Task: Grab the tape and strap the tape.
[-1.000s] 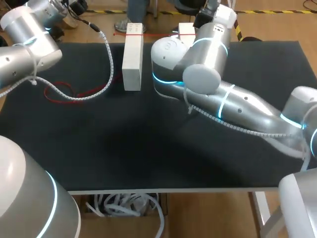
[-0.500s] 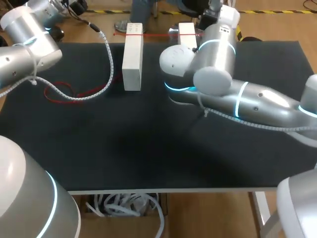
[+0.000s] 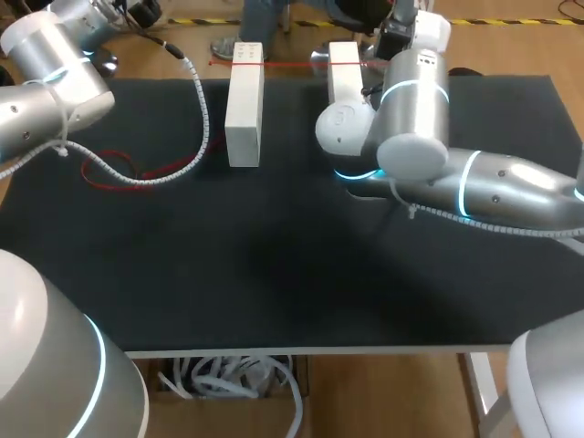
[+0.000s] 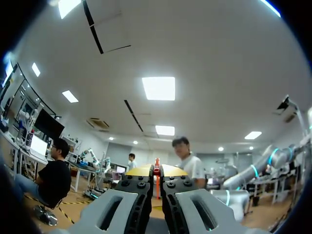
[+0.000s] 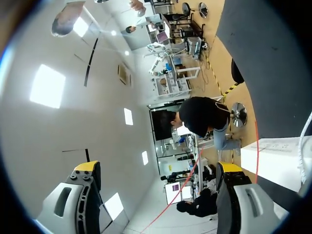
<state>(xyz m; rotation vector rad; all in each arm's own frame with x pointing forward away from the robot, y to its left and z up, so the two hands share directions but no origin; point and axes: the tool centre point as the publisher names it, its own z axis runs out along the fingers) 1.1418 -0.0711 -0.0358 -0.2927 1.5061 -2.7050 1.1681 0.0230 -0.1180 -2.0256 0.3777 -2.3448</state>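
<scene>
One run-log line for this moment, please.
left tool: shut on red tape | right tool: open, tape ahead between its fingers, not gripped | white blocks: far edge of table

Tape (image 3: 290,63) across two blocks (image 3: 244,105), table (image 3: 274,274) far edge.

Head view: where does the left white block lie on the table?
The left white block lies at the table's far edge, left of middle, with the red tape crossing its far end and the second white block to its right.
</scene>
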